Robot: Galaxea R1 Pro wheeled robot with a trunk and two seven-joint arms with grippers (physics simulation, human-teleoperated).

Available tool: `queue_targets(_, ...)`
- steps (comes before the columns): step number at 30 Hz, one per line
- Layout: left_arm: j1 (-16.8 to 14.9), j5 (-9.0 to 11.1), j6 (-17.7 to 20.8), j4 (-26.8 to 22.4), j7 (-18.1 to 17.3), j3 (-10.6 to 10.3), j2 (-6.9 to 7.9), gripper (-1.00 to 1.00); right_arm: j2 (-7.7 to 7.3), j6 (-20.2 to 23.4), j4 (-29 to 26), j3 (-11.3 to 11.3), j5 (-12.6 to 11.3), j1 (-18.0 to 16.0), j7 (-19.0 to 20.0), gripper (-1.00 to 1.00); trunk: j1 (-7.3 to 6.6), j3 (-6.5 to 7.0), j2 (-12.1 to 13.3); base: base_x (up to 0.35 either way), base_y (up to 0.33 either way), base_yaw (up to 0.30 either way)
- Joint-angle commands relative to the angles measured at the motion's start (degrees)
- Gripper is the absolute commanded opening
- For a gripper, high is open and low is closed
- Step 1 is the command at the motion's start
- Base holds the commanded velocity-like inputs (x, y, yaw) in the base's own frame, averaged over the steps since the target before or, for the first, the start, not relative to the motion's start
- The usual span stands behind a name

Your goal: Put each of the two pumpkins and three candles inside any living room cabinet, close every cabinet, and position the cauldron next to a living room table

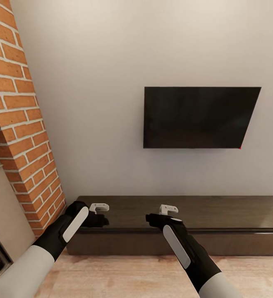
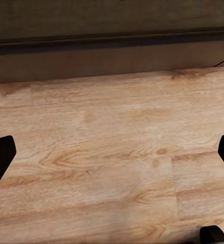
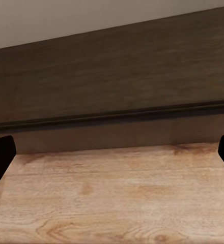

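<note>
The cabinet point(image 1: 219, 213) is a long, low, dark brown unit against the white wall, its top bare and its fronts flush. Both arms reach toward its near edge. My left gripper point(image 1: 99, 208) hovers by the cabinet's left end, and my right gripper point(image 1: 168, 209) hangs over the middle of the front edge. In the left wrist view the gripper point(image 2: 112, 157) is open over the wood floor, with the cabinet front point(image 2: 112, 58) beyond. My right gripper point(image 3: 112, 155) is open too, facing the cabinet front point(image 3: 117, 134). The pumpkins, candles and cauldron are out of view.
A black television point(image 1: 200, 117) hangs on the wall above the cabinet. A red brick column point(image 1: 20, 124) rises at the left, close to the cabinet's left end. Light wood floor point(image 1: 144, 273) runs in front of the cabinet.
</note>
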Motion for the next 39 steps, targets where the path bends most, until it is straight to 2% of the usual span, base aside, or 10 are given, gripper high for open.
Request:
queue_targets(1,-0.06,0.6,0.08,-0.08,0.58,-0.2,0.09,1.0,-0.02,0.07,-0.08,0.08,-0.6,-0.05,-0.59,1.0,-0.22,0.11,0.37,0.0,0.0,0.0)
queue_targets(32,0.01,0.58,-0.23,0.78,0.56,-0.07,0.12,1.0,-0.21,0.02,0.07,-0.15,-0.51,-0.05,-0.63,1.0,-7.03,5.67,12.8,0.0,0.0,0.0)
queue_targets(37,0.1,0.53,-2.17,4.28,0.61,-0.16,0.1,1.0,-0.74,-0.41,1.78,-3.29,-0.12,0.43,-0.54,1.0,-7.25,5.85,13.2,0.0,0.0,0.0)
queue_targets(39,0.2,0.55,-5.47,6.51,0.39,-0.15,0.13,1.0,-1.29,-0.48,2.06,-4.01,0.16,0.72,-0.52,1.0,-7.25,5.85,13.2,0.0,0.0,0.0)
